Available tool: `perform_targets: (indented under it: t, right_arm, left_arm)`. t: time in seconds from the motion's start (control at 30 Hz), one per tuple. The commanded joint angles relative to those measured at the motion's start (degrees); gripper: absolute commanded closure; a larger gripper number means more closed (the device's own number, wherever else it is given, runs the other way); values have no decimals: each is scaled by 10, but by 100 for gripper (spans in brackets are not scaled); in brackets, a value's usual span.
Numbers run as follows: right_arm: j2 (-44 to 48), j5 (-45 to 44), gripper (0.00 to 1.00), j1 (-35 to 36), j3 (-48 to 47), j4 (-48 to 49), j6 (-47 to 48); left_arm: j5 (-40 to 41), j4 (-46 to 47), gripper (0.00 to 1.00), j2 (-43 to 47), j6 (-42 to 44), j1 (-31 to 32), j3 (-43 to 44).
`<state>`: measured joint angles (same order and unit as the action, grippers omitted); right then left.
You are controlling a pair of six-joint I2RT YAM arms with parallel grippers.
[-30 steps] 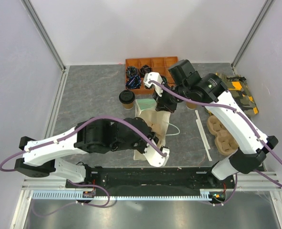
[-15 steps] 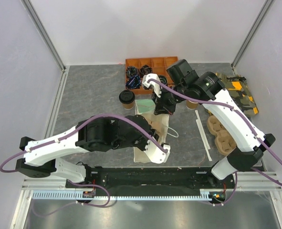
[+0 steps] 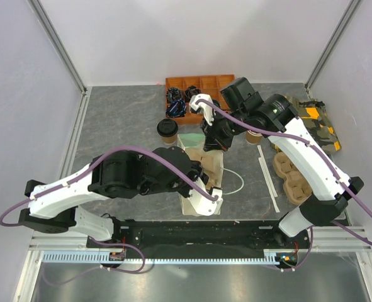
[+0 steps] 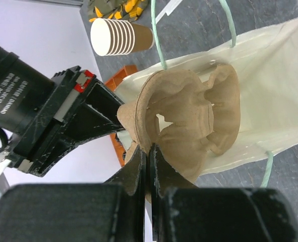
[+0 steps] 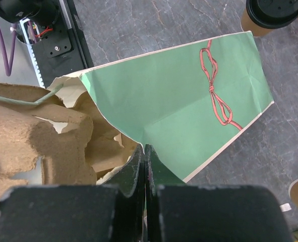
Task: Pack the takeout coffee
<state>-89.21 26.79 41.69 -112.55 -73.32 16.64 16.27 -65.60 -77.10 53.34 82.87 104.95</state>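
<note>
Your left tool (image 4: 147, 154) was pressed together on the rim of the brown moulded-pulp cup tray (image 4: 189, 116), holding it at the mouth of the cream paper bag with green handles (image 4: 270, 75). Your right tool (image 5: 145, 154) was pinching the bag's edge, and the bag's green, bow-printed panel was spread just ahead of its tips.

As I judge it, the risk lay in both grips being thin-edge pinches. If the tray snagged on the bag's lip as you pushed, the paper could tear or slip from the right tool, and the mouth would collapse. The pulp rim looked crumpled beside the left tool, so it could bend and tilt the tray, leaving a poor seat for a cup.

The takeout coffee, a small tan paper cup with a round black plastic lid (image 3: 167, 129), stood upright on the grey stone-patterned desk (image 3: 123, 119). It was outside the bag, ahead of the right tool and off to one side, just past the bag's far corner. Its lid looked seated, and neither tool touched it.
</note>
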Motion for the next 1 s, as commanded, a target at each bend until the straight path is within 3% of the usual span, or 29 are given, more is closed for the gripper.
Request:
perform_targets:
  t: [0.0,0.2,0.4,0.97]
  right_arm:
    - [21,-10,100,2,-14,7,-36]
    - [21,-13,100,2,-31,10,-57]
    - [24,-1,100,2,-38,11,-64]
    - [34,-8,100,2,13,34,-79]
  left_arm:
    - [20,-4,98,3,-28,6,1]
    - [49,50,98,27,11,8,0]
    - [34,43,98,27,9,12,45]
    - [39,59,98,20,-86,24,-119]
